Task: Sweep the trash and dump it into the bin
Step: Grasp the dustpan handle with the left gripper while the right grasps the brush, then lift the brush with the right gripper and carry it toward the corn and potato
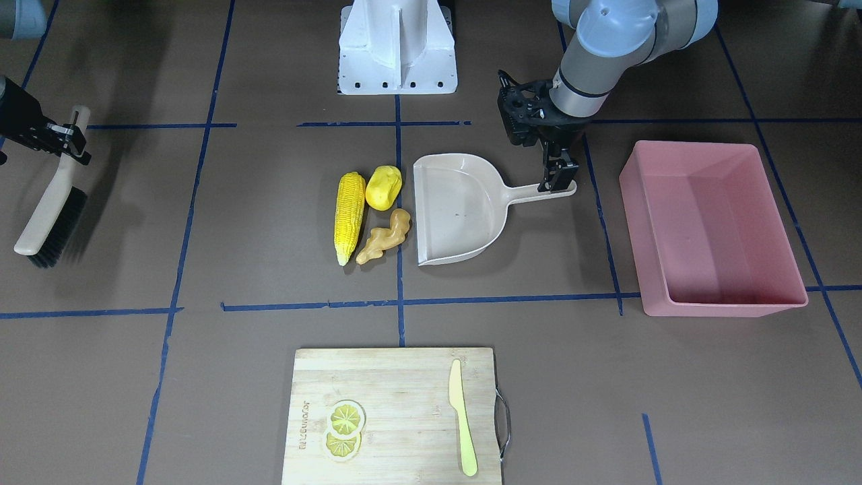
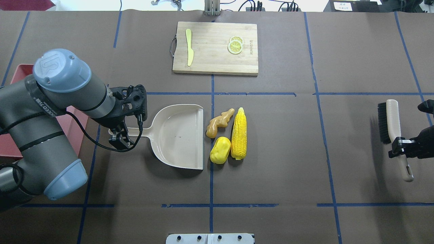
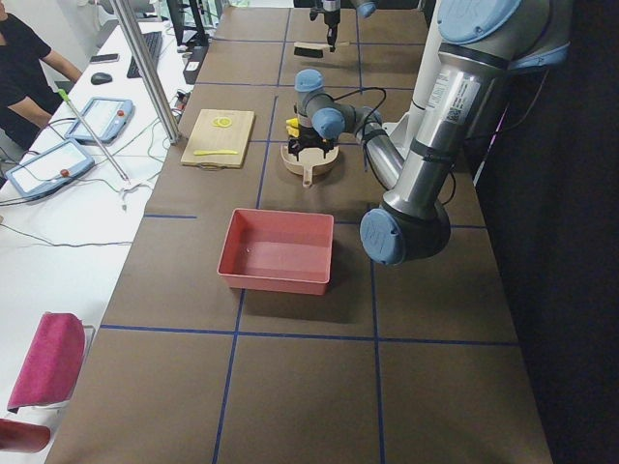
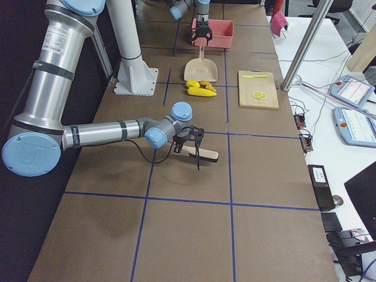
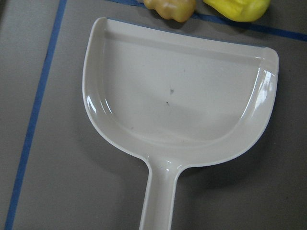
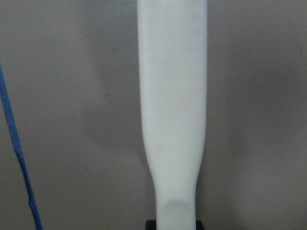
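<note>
Yellow corn cob [image 1: 349,217], potato lump [image 1: 384,188], ginger root [image 1: 384,236]: three by one dustpan [image 1: 458,205].

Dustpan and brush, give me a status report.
Left gripper open above dustpan handle, right gripper on brush. Corn, potato, ginger at dustpan mouth, unswept. Nothing blocking.

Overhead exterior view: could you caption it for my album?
Left pincer hovers open over the dustpan beside corn, potato and ginger; right pincer holds the brush.
</note>
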Tool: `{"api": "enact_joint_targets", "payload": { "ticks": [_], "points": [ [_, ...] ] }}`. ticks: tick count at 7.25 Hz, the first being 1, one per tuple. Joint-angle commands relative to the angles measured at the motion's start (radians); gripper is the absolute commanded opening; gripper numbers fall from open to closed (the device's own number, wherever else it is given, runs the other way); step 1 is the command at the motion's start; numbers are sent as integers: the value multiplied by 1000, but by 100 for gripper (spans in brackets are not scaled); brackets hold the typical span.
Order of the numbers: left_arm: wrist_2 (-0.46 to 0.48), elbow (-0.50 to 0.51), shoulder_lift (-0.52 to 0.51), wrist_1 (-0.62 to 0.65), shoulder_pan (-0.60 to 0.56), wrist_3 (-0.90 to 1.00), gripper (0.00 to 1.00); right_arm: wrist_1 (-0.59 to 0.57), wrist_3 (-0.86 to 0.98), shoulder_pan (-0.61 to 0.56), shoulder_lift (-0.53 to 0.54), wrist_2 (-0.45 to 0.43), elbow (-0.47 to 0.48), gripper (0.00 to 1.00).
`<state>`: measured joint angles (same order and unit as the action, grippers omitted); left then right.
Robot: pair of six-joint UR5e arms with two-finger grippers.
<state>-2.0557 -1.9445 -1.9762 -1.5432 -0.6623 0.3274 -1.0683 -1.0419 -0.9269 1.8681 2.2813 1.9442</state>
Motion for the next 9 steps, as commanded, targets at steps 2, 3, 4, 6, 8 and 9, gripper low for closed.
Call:
{"api": "enact_joint_targets", "payload": {
  "ticks": [2,3,4,6,8,9],
  "points": [
    [2,56,-10,0,0,97,100,-198,3,-1,-30,10,138,0],
    [47,70,-10,-1,0,107,100,-255,3,-6,-30,13,186,0],
    [60,94,-15,-3,1,108,100,-265,3,-21,-30,30,205,0],
    [60,119,-20,-2,3,105,100,-271,3,-32,-32,72,225,0],
    [60,125,-24,-2,4,96,100,-405,-1,-4,-134,67,229,0],
    [60,125,-26,-1,9,93,100,-505,-4,26,-205,55,231,0]
  ]
}}
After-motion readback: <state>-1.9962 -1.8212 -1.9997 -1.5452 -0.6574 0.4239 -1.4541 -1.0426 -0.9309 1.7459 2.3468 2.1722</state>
